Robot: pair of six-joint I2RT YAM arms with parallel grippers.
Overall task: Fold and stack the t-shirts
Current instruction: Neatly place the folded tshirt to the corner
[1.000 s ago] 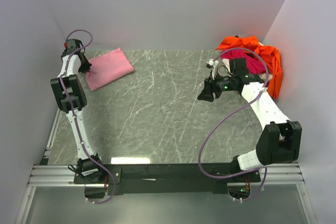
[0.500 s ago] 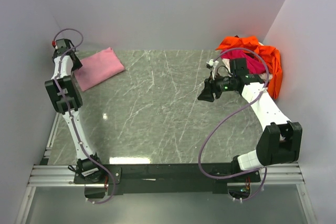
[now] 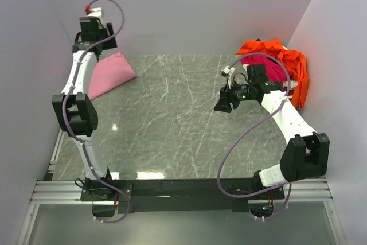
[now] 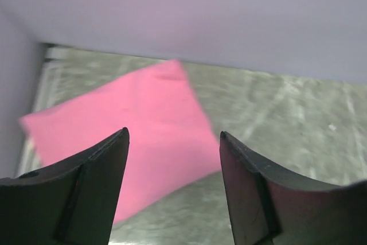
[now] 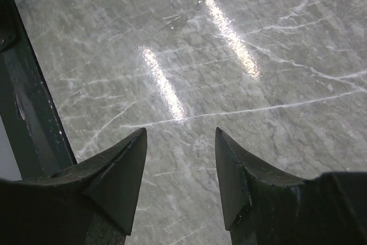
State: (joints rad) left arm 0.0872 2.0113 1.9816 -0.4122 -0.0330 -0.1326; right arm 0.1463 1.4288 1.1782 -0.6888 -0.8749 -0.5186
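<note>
The pink t-shirt (image 3: 114, 72) lies folded far-left below my empty, spread left gripper (image 4: 173, 136), while the orange t-shirt (image 3: 296, 66) and magenta t-shirt (image 3: 280, 72) lie heaped far-right near my empty, spread right gripper (image 5: 180, 136), and I judge them light, limp cloth, best pinched at a hem.

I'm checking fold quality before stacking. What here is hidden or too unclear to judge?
- Top view: the left edge of the pink t-shirt is covered by the left arm.
- Left wrist view: the pink t-shirt is blurred, its near edge behind the fingers of the left gripper.
- Top view: the magenta t-shirt is mostly hidden by the orange t-shirt and the right arm.
</note>
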